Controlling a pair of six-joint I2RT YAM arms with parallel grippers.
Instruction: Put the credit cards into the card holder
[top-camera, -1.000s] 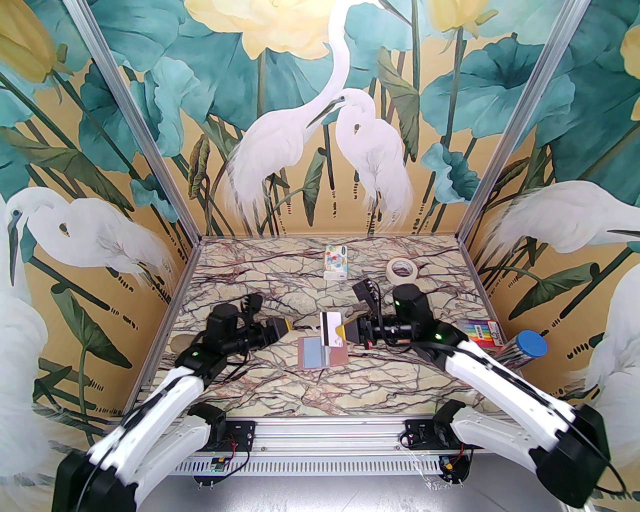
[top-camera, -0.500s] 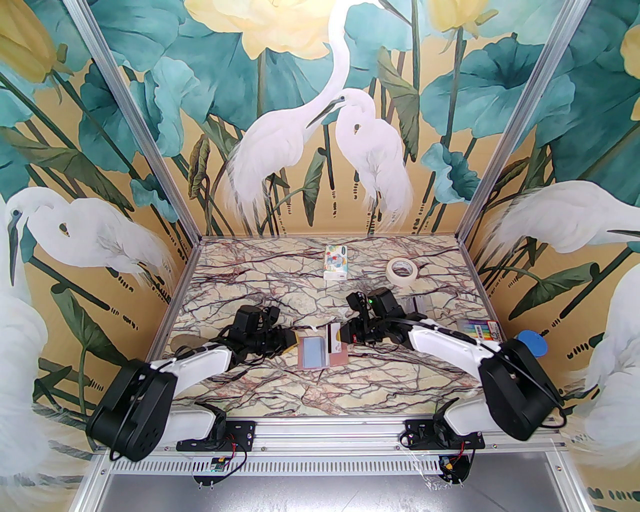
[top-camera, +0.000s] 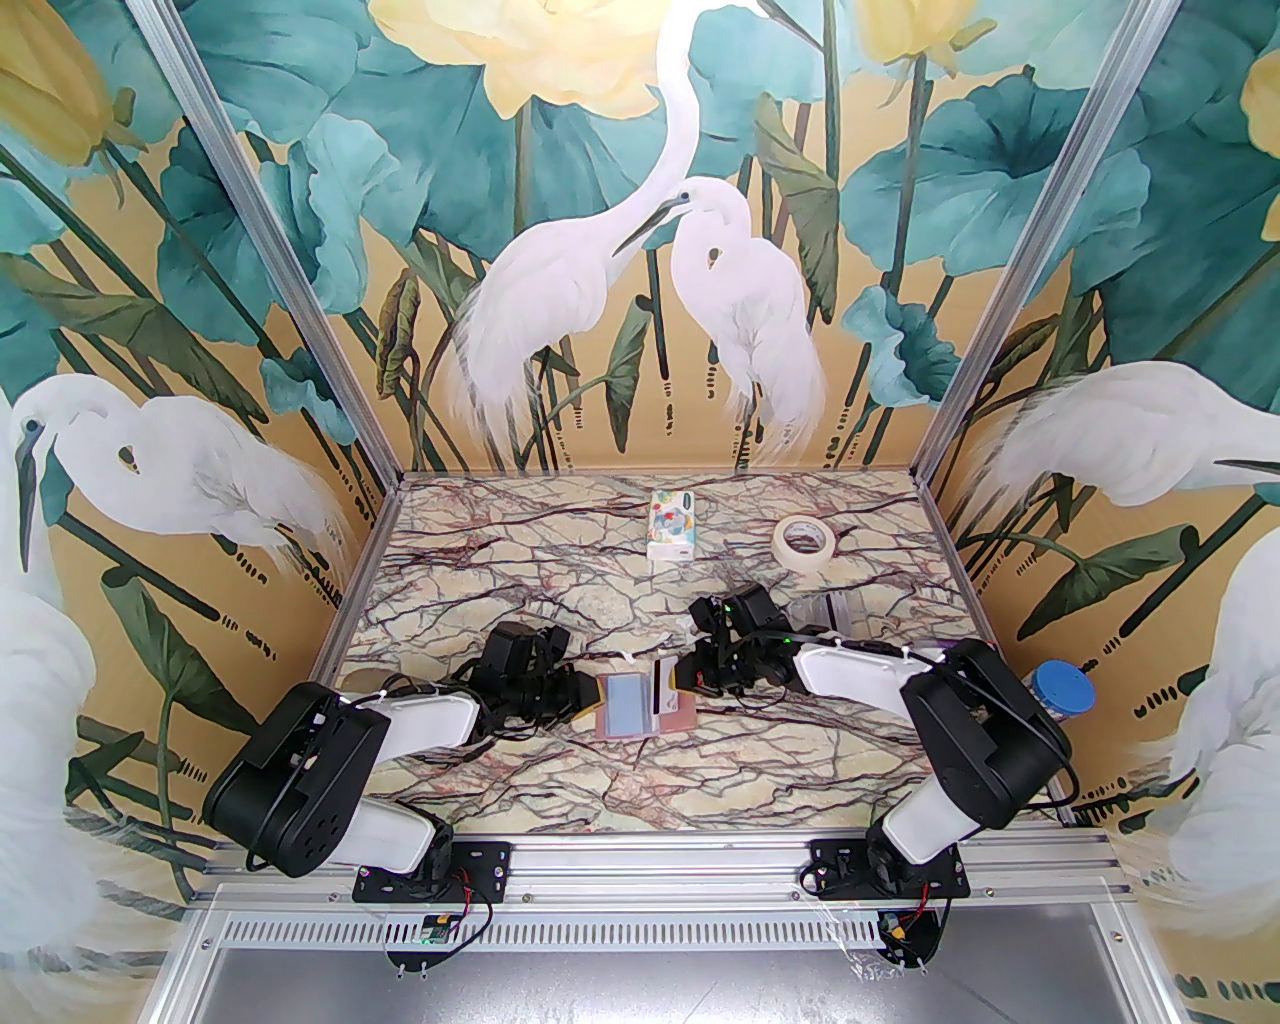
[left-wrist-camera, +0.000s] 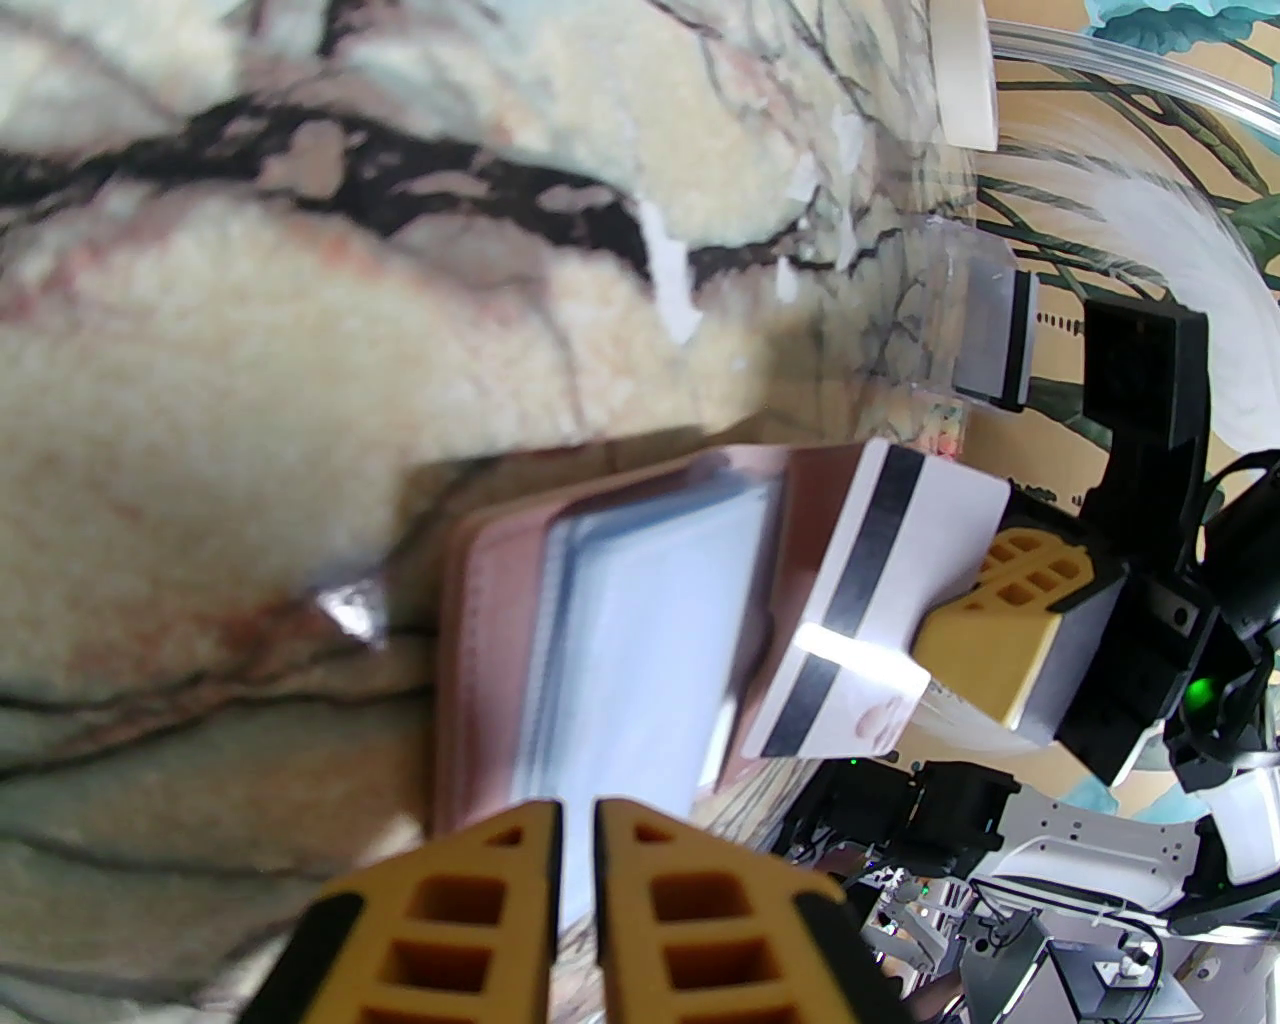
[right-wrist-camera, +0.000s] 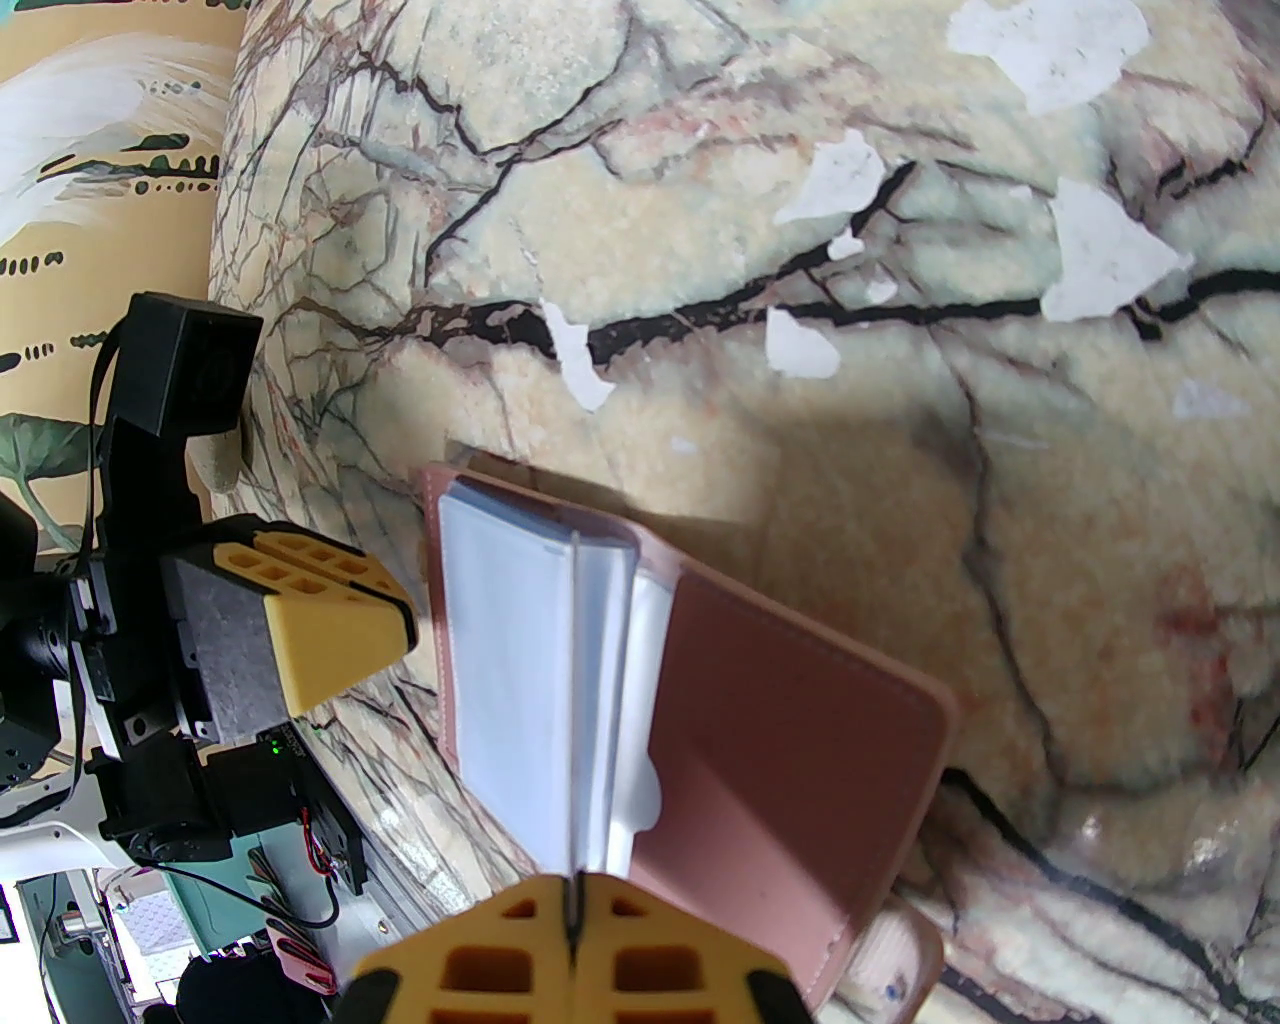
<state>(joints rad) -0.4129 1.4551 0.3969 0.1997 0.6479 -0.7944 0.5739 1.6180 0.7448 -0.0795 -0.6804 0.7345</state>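
Card holder (top-camera: 628, 708) lies opened flat on the desk (top-camera: 560, 790), toward its near middle, between the two pairs of fingers. Both arms are folded low. The left arm (top-camera: 420, 722) has its elbow close to its base and its forearm running along the desk to the holder's left edge. The right arm (top-camera: 860, 675) does the same from the other side.

The left fingers (left-wrist-camera: 500, 900) are drawn almost together with only a thin slit between them, their tips at the holder's left edge. Whether they nip that edge I cannot tell. The right fingers (right-wrist-camera: 660, 965) pinch a credit card (left-wrist-camera: 880, 610), holding it on edge over the holder's middle.

A second ago the elbows stood out wide, the left fingers were just left of the holder, and the card showed its face to the overhead camera. Now it is turned edge-up and sits lower.

The holder is dusty pink, with pale bluish sleeves stacked on its left half and its right flap bare. The card is whitish with one dark stripe.

Farther back lie a clear box (top-camera: 835, 607), then a tape roll (top-camera: 805, 542) and a patterned tissue pack (top-camera: 672, 523).
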